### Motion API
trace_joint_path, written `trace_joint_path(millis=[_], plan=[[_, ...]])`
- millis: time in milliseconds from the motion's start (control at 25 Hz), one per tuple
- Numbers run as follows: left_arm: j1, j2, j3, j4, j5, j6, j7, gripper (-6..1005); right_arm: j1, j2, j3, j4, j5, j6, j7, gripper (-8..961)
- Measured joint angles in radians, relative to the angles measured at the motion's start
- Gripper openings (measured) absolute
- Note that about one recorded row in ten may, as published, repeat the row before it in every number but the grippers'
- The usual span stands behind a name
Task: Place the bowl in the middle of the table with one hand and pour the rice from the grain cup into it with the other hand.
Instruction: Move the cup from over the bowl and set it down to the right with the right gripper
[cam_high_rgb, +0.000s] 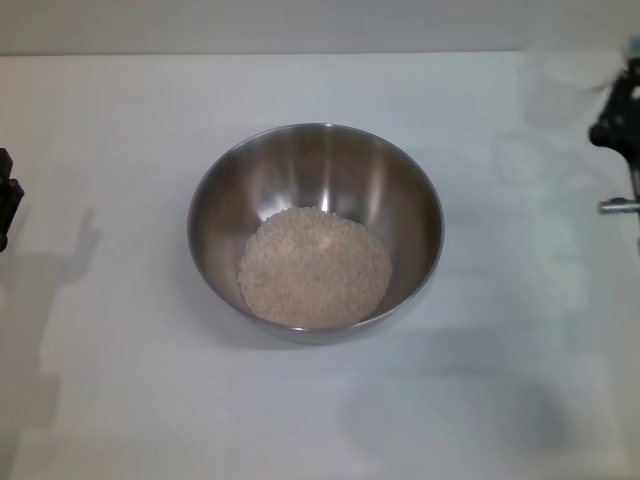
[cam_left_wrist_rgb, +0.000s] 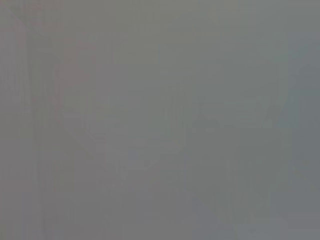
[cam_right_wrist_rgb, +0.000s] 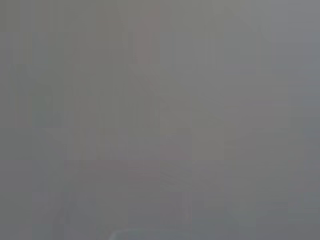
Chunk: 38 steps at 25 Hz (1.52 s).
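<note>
The steel bowl (cam_high_rgb: 316, 228) stands in the middle of the white table (cam_high_rgb: 130, 380), with a mound of pale rice (cam_high_rgb: 314, 268) in its bottom. At the far right edge, my right gripper (cam_high_rgb: 612, 110) holds the translucent grain cup (cam_high_rgb: 562, 78) off the table, above a faint shadow; the cup looks empty. Only a dark sliver of my left gripper (cam_high_rgb: 8, 198) shows at the left edge, well apart from the bowl. Both wrist views are flat grey and show nothing.
A metal part of the right arm (cam_high_rgb: 618, 206) juts in at the right edge. The table's far edge (cam_high_rgb: 300, 52) runs along the top of the head view.
</note>
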Motion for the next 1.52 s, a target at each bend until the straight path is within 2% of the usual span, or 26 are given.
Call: trace_joint_path(millis=[80, 240, 680, 880, 1120, 1520], plan=[[0.000, 0.000, 0.002, 0.000, 0.000, 0.000, 0.000, 813, 0.007, 0.002, 0.000, -0.069, 0.004, 0.030, 0.111, 16], [0.001, 0.000, 0.003, 0.000, 0.000, 0.000, 0.000, 813, 0.034, 0.001, 0.000, -0.158, 0.005, 0.146, 0.203, 16], [-0.005, 0.000, 0.004, 0.000, 0.000, -0.015, 0.000, 813, 0.127, 0.000, -0.024, -0.201, -0.005, 0.399, 0.210, 17], [-0.005, 0.000, 0.005, 0.000, 0.000, -0.017, 0.000, 813, 0.181, -0.001, -0.099, -0.205, -0.007, 0.496, 0.211, 16], [-0.005, 0.000, 0.006, 0.000, 0.000, -0.019, 0.000, 813, 0.211, 0.001, -0.124, -0.210, -0.007, 0.575, 0.207, 26], [-0.003, 0.000, 0.006, 0.000, 0.000, -0.020, 0.000, 813, 0.191, 0.001, -0.131, -0.173, -0.021, 0.569, 0.212, 49]])
